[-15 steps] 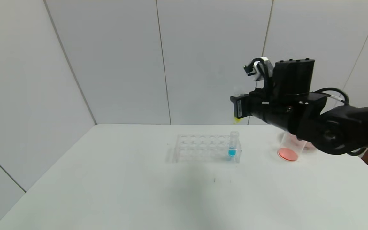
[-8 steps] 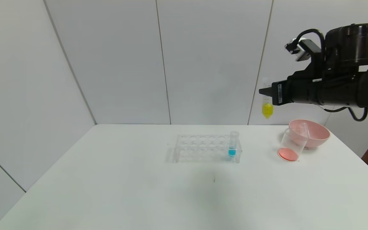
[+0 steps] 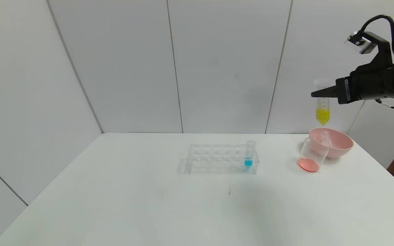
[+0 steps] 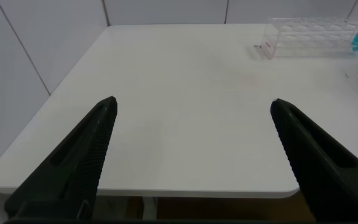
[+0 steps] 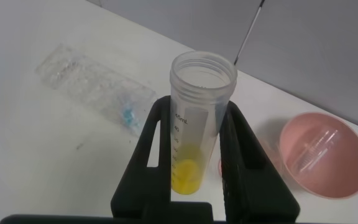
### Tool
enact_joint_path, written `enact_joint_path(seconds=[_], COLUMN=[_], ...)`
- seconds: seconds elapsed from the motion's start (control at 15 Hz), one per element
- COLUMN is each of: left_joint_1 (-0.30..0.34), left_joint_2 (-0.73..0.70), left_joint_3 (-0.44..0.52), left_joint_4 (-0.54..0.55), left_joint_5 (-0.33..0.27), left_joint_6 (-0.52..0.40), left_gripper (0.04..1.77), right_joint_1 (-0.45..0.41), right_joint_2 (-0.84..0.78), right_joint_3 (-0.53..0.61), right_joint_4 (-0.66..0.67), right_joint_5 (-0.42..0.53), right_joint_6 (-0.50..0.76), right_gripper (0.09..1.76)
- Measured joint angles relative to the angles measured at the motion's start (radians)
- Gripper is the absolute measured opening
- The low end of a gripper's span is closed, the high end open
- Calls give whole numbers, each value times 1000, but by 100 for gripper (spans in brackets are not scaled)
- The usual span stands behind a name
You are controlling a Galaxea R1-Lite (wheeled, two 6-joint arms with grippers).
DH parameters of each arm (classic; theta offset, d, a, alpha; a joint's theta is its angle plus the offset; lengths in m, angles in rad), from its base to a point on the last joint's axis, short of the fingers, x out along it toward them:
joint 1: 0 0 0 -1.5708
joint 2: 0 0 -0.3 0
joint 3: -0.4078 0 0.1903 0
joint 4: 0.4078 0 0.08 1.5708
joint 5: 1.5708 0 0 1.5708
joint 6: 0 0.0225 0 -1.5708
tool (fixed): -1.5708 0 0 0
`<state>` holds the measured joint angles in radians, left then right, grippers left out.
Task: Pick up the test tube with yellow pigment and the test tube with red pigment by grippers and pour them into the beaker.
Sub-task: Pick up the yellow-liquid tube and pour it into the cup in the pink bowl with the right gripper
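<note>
A: Where is the test tube with yellow pigment (image 3: pixel 322 102)?
B: Upright, pinched in the right gripper (image 3: pixel 316 93), high above the pink bowl (image 3: pixel 337 147) and the beaker (image 3: pixel 312 155).
A: The left gripper (image 4: pixel 191 124)?
B: Its fingers are spread short of the table's near edge.

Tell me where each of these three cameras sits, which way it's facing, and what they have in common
Head view: up on the robot's head, looking forward and down at the table; right gripper holds the test tube with yellow pigment above the pink bowl.
Left wrist view: on the left arm, low off the table's near edge; left gripper open.
Right wrist view: looks down along the fingers onto that tube.
Shared: all show the rack.
</note>
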<state>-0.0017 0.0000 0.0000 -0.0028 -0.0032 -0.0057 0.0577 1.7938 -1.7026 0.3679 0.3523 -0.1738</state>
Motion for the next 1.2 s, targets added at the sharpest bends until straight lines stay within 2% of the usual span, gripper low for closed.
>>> enact_joint_path(seconds=[0.27,0.67,0.93,1.2], left_joint_1=[0,0,0,0], left_joint_2=[0,0,0,0], left_joint_3=[0,0,0,0], left_joint_4=[0,0,0,0], left_joint_5=[0,0,0,0], left_joint_6=[0,0,0,0], left_gripper=[176,176,176,176], right_joint_1=[-79,-166,-209,-216], right_joint_2=[54,165,220,253], right_joint_3=[-136,-262,-282,-284], right_joint_4=[193,312,380,389], right_joint_5=[16,11,-12,-104], right_joint_6=[-132,-309,-462,-551], right_gripper=[52,52,52,52])
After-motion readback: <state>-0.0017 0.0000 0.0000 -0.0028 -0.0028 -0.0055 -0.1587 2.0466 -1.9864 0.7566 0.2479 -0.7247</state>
